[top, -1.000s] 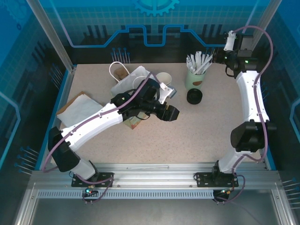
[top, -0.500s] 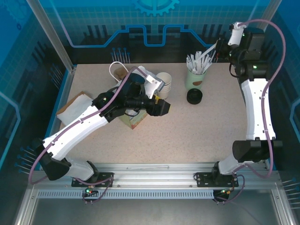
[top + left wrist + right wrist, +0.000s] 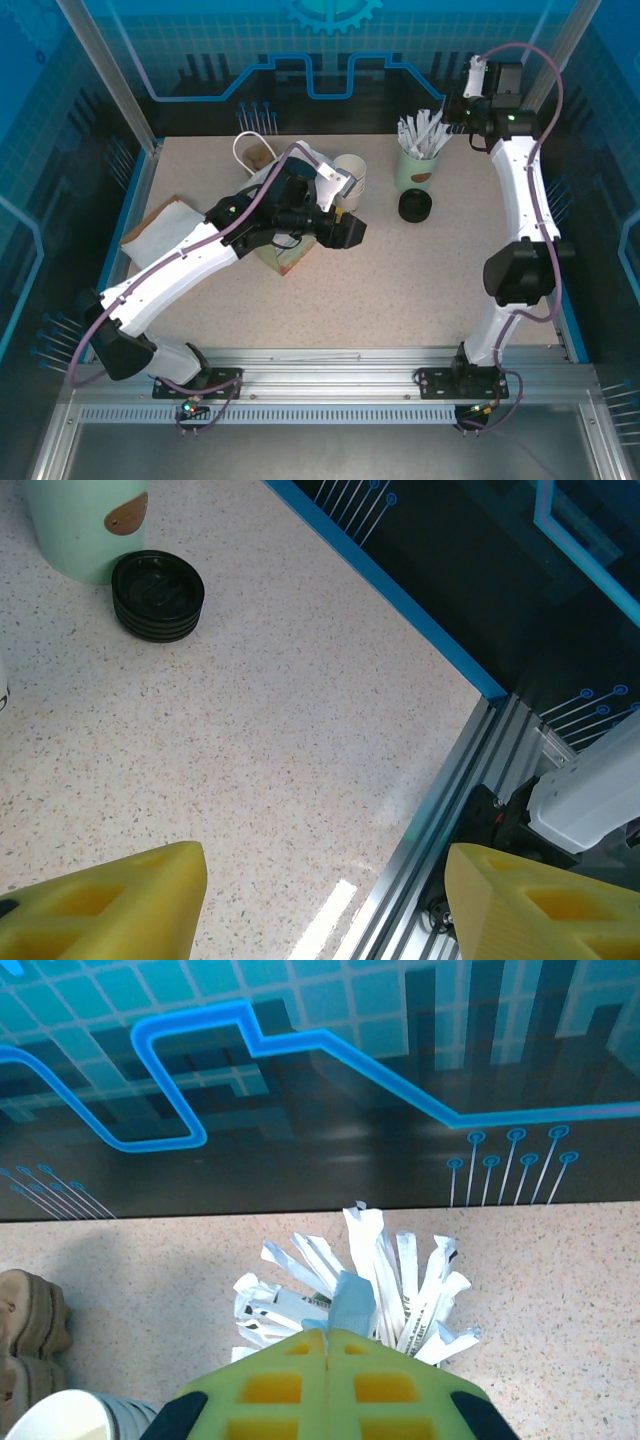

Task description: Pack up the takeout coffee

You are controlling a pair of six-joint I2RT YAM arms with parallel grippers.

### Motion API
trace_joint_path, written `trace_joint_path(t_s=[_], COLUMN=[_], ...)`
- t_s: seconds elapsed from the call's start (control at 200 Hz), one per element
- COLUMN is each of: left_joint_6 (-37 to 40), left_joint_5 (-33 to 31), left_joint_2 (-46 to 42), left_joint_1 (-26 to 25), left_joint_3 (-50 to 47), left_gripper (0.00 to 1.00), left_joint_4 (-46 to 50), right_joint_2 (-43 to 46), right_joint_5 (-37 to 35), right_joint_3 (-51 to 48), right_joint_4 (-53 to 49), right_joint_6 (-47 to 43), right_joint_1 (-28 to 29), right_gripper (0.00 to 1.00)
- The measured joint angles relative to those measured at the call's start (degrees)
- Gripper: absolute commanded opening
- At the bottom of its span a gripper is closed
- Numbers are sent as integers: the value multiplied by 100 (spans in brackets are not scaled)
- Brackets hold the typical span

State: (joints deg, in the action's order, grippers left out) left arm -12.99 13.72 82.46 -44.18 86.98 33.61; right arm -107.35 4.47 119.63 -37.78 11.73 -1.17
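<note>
The speckled beige counter (image 3: 400,280) carries everything. The left arm reaches across its middle, and its left gripper (image 3: 325,868) has yellow fingers (image 3: 120,900) spread apart with nothing between them, over bare surface. The right gripper (image 3: 328,1338) hangs at the back right, fingers pressed closed, tips right at the white paper-wrapped sticks (image 3: 385,1270); whether they pinch one, I cannot tell. Those sticks stand in a mint-green cup (image 3: 413,170). A brown moulded-pulp cup carrier lies at the back. Beside the left arm stand stacked white paper cups (image 3: 350,172). Black round lids (image 3: 158,595) sit just beside the mint cup. Where the takeout coffee stands, I cannot tell.
</note>
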Motion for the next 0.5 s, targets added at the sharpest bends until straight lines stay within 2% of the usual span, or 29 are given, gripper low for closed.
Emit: trace_joint_path(t_s=[0.225, 0.365, 0.5], left_joint_6=[0, 0, 0], left_joint_5=[11, 11, 28], left_joint_2=[2, 2, 2], left_joint_1=[0, 0, 0], left_joint_3=[0, 0, 0], left_gripper=[66, 66, 66], left_joint_4=[0, 0, 0], right_joint_2=[-494, -533, -411], right_joint_5=[2, 11, 61], right_joint_3=[-4, -42, -236], right_joint_4=[-289, -444, -420], right_joint_6=[-101, -98, -76], right_joint_1=[-11, -87, -197], right_gripper=[31, 37, 37])
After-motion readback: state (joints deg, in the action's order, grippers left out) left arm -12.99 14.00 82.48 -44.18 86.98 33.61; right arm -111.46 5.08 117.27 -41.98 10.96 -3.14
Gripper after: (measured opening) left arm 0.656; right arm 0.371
